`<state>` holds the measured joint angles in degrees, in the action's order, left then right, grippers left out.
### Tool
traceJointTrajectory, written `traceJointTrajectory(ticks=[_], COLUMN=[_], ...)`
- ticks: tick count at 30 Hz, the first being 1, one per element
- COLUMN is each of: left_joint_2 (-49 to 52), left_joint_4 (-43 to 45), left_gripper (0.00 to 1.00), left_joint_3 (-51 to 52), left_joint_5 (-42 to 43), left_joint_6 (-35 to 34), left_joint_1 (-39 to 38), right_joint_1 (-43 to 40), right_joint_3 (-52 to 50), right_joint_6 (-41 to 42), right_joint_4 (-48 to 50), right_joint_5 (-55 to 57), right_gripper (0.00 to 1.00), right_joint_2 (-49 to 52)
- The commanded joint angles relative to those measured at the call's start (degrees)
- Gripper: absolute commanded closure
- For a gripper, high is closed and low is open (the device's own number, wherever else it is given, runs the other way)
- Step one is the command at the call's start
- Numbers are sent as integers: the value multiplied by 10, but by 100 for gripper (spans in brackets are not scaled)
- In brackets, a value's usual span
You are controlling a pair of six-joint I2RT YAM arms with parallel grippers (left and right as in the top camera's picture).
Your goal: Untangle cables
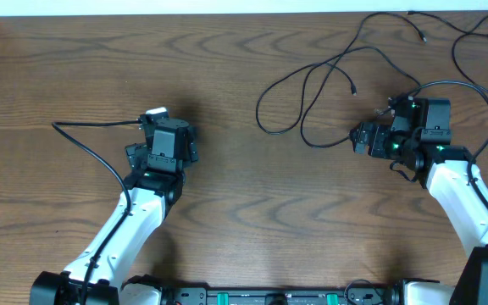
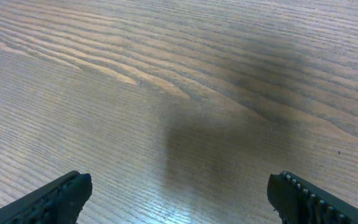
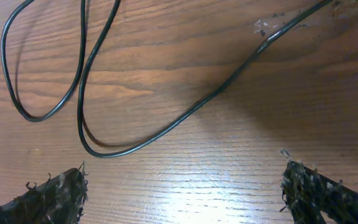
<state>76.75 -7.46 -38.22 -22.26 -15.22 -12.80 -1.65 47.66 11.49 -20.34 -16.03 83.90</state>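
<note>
Several thin black cables (image 1: pixel 258 114) lie in loose, crossing loops on the far right part of the worktop (image 1: pixel 227 212), a brown wood-grain surface with a dull sheen. The cords are smooth and round, and some end in small plugs. The right tool (image 1: pixel 358 137) sits just beside the nearest loop. Its black, rough-edged fingers (image 3: pixel 55 193) are spread wide apart with nothing between them, and one cord curves across the boards ahead. The left tool (image 1: pixel 163 119), well apart from the cords, is likewise spread wide and empty over bare wood. A thicker black lead (image 1: pixel 100 124) trails left from it.
</note>
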Motion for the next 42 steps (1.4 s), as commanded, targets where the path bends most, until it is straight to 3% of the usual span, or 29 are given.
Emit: traceJointTrajectory(ticks=[1,20,27,36,42], left_joint_2=[4,-22,-84,-180,-250], left_joint_4=[0,0,0,1,15], left_gripper=[4,4,4,4,4], left_joint_3=[-1,-1,22,113,157], left_joint_5=[-7,-7,-80,-89,-17], left_joint_6=[-5,-5,33,33,33], left_joint_1=[2,2,2,3,2], right_joint_1=[-2,-2,-2,-2,-2], right_joint_3=[-2,-2,-2,-2,-2], right_joint_6=[-7,-7,-7,-7,-7], right_joint_4=[-1,-1,-1,-1,-1], right_joint_5=[3,3,3,3,3], right_gripper=[1,1,1,1,1], right_joint_2=[-7,-7,-7,-7,-7])
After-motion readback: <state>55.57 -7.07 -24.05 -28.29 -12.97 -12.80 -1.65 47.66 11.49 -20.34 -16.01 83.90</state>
